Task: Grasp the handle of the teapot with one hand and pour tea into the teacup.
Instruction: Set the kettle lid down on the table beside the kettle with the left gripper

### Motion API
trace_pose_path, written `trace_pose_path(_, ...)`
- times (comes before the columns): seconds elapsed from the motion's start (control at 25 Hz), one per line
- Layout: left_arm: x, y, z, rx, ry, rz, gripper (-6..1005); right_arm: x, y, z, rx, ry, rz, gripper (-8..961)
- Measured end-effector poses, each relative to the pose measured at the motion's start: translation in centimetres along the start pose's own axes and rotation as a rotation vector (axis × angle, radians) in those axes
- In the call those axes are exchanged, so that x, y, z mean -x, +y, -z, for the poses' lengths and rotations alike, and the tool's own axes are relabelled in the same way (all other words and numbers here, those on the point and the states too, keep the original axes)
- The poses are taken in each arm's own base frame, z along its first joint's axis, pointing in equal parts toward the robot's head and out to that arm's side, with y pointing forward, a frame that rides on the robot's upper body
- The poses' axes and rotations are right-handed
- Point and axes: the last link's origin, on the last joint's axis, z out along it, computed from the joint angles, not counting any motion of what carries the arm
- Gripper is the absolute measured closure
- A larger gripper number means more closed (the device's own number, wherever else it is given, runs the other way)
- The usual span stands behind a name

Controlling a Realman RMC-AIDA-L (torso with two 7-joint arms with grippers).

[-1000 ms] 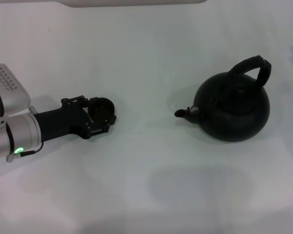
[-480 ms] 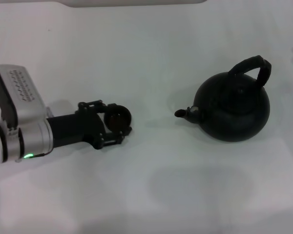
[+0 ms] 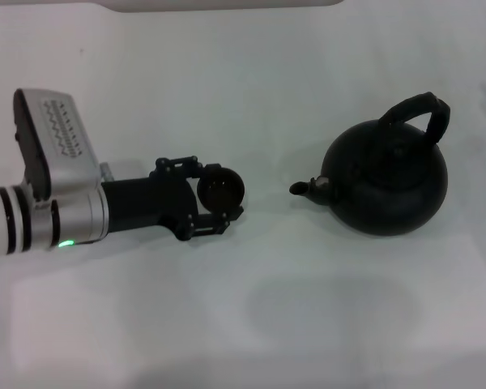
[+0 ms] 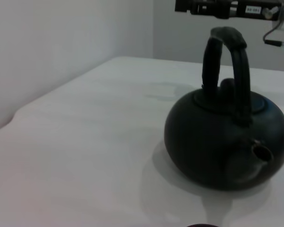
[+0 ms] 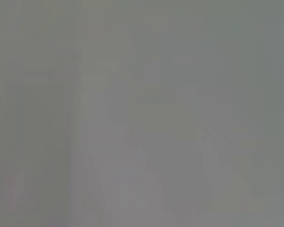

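Note:
The round matte-black teapot [image 3: 386,183] stands on the white table at the right, its short spout [image 3: 300,188] pointing left. Its black arched handle [image 3: 421,113] rises over the lid. My left gripper [image 3: 216,198] reaches in from the left, shut on the tiny dark teacup [image 3: 219,189], which it holds left of the spout with a gap between. The left wrist view shows the teapot [image 4: 225,139] and its handle [image 4: 228,61] close ahead, with the cup's rim [image 4: 202,225] at the frame's edge. My right gripper [image 4: 213,7] shows only there, hanging beyond the teapot.
The white table [image 3: 243,316] stretches around both things. Its far edge [image 3: 227,6] runs along the back. The right wrist view shows only flat grey.
My left gripper has moved to the right with the teacup in it, closing the distance to the teapot's spout. The teapot has not moved.

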Motion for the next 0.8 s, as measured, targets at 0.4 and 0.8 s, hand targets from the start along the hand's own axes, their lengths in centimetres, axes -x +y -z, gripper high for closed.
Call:
trace_pose_path(0.4, -1.5, -1.3, -1.2, 0.002, -0.004, -0.023, 300, 0.0, 0.4, 0.5, 0.023, -0.009, -0.003, 143)
trace_pose_path(0.8, -2.2, -2.1, -3.1, 0.043, -0.042, -0.006, 299, 0.0, 0.5, 0.8, 0.028, -0.02, -0.019, 143)
